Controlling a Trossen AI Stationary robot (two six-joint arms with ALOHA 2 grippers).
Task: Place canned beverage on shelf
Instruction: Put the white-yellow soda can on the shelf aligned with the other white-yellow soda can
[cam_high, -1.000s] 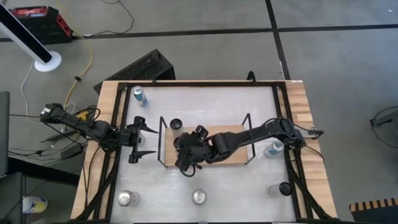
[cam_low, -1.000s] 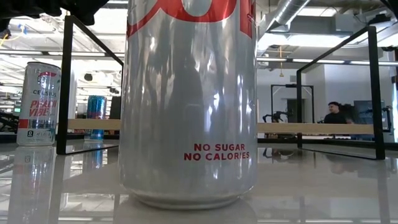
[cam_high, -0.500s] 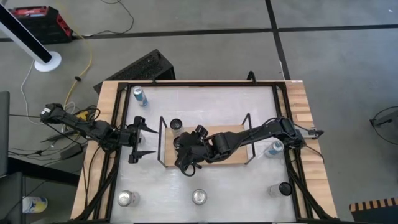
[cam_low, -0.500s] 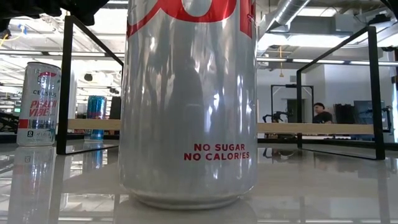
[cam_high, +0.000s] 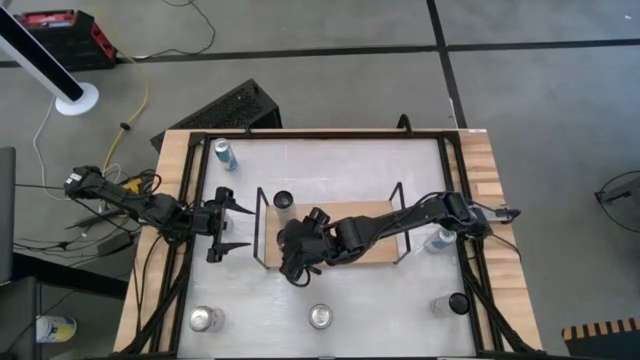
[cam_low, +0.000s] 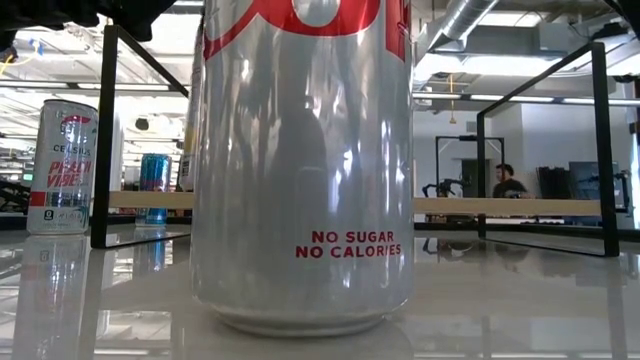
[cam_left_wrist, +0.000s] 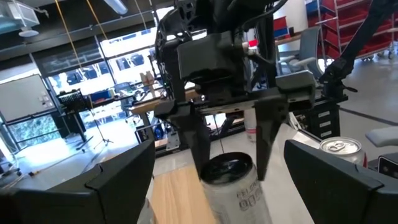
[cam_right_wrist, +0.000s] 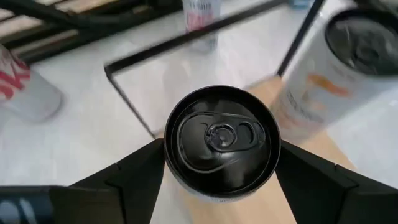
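A can with a black top (cam_right_wrist: 221, 140) stands upright over the left end of the shelf (cam_high: 385, 215), a light-wood board in a black wire frame. My right gripper (cam_high: 297, 258) reaches in from the table's right and is opening around this can. The can's base is hidden. In the low view only a sliver of the can (cam_low: 188, 110) shows behind a big silver can (cam_low: 305, 160). My left gripper (cam_high: 225, 228) waits open, left of the shelf and pointing at it, with nothing between its fingers. My right gripper has the can's upper wall, just under the rim (cam_right_wrist: 168, 155), between its two fingers (cam_right_wrist: 134, 171), one on each side. The fingers slant down from the table's right. The can stays upright; whether its base rests on the board does not show.
A second black-topped can (cam_high: 283, 200) stands on the shelf's far left corner. A blue can (cam_high: 224, 155) is at the far left and a can (cam_high: 440, 238) right of the shelf. Three cans (cam_high: 320, 316) line the near edge.
My right gripper has sunk a little with the can at the shelf's left end. The can's side now shows in the low view beside the big silver can, where it did not show before.
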